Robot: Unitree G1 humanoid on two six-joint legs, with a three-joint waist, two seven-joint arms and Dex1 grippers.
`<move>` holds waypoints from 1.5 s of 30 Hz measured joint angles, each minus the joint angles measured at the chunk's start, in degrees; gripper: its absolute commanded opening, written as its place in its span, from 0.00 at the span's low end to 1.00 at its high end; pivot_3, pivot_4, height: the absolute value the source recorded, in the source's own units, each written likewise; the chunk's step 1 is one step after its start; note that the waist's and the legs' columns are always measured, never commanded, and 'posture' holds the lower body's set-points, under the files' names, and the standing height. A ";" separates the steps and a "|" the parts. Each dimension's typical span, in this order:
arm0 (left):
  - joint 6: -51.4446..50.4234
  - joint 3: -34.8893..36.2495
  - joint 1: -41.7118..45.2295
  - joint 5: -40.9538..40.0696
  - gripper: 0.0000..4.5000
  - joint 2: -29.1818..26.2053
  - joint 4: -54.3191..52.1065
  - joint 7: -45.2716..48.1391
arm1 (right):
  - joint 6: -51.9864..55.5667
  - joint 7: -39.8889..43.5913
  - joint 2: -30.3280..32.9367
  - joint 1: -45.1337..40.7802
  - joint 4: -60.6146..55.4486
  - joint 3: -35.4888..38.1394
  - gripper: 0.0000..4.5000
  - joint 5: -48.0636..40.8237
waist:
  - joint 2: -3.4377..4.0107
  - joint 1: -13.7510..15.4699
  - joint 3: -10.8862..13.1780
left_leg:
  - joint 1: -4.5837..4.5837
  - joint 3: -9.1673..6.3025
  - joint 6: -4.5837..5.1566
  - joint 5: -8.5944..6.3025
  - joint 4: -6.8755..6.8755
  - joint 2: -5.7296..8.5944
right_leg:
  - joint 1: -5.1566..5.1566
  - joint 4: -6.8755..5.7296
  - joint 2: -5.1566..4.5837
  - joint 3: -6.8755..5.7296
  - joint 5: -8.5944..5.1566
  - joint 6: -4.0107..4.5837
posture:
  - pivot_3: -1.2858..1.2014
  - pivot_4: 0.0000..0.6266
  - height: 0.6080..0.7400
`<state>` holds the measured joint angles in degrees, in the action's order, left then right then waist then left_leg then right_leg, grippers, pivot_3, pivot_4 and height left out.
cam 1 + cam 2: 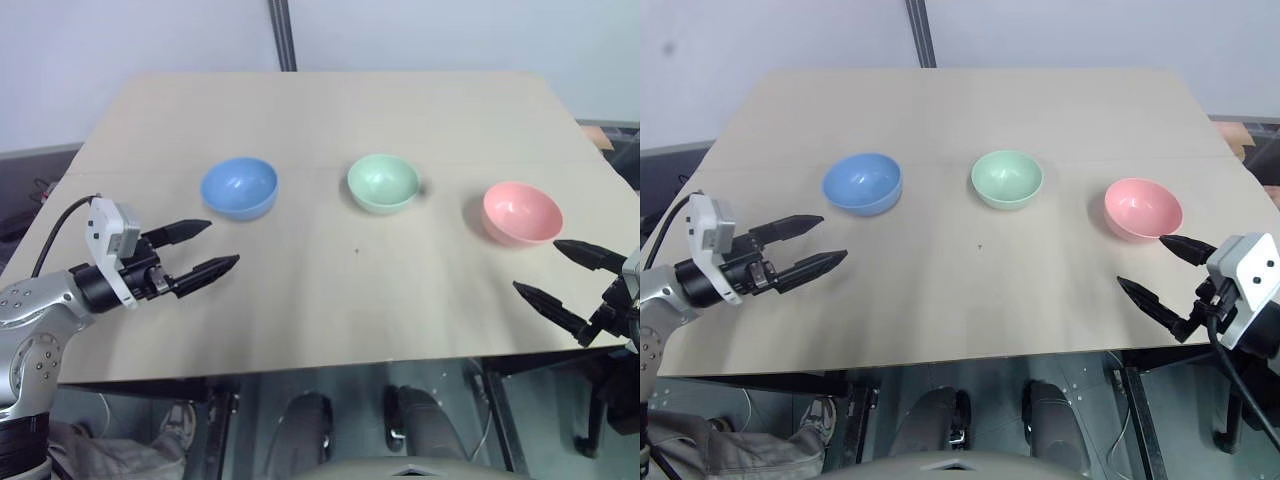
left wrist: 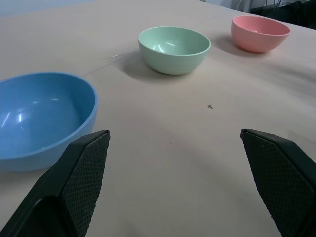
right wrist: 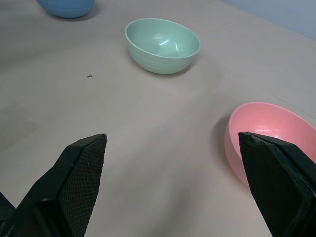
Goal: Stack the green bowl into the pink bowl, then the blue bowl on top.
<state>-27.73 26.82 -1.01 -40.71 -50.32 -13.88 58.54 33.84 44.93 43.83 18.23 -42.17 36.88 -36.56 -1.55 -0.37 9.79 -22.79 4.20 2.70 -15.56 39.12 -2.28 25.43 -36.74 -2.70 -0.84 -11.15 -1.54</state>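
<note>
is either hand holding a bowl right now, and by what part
Nothing is held. The left hand and right hand are both open above the table, apart from all bowls.

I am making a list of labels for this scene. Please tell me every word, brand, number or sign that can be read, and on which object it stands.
There are none to read.
blue bowl: plain, no text.
green bowl: plain, no text.
pink bowl: plain, no text.
table: bare tan surface, no print.
left gripper and right gripper: no markings legible.

Glossy plastic blue bowl [image 1: 239,187], green bowl [image 1: 383,183] and pink bowl [image 1: 521,213] on a matt, smooth wooden table [image 1: 330,110]
</note>
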 measured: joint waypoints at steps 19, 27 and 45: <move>-0.25 -0.83 2.72 -1.21 1.00 2.43 -1.24 -0.87 | -0.44 -3.11 0.00 -1.90 0.82 -2.57 1.00 0.67 | 0.00 0.13 0.00 | -0.01 0.00 0.00 0.00 0.00 0.02 | 0.00 0.00 0.01 0.01 0.00 0.00 | 0.52 0.24 1.00; -0.42 -1.63 2.87 -1.22 1.00 2.89 -1.38 -1.34 | -0.13 -5.34 -0.06 -3.54 0.90 -4.52 1.00 0.43 | 0.00 0.12 0.00 | 0.00 0.00 0.00 0.00 0.00 0.02 | 0.00 0.00 0.01 0.01 0.00 0.00 | 0.52 0.24 1.00; 1.91 -12.16 8.78 -3.33 1.00 7.00 -7.45 5.47 | -1.64 -13.90 -0.42 -31.10 25.93 -30.54 1.00 20.76 | -0.01 -0.21 -0.01 | -0.02 0.03 0.02 0.01 0.02 0.16 | 0.00 -0.02 0.08 0.06 0.11 0.16 | 0.52 0.24 1.00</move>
<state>-25.83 14.67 7.78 -44.04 -43.32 -21.33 64.02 32.21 31.03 43.41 -12.88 -16.24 6.34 -15.80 -1.57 -0.58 9.79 -22.81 4.23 2.72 -15.54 39.14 -2.13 25.43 -36.77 -2.63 -0.79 -11.05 -1.37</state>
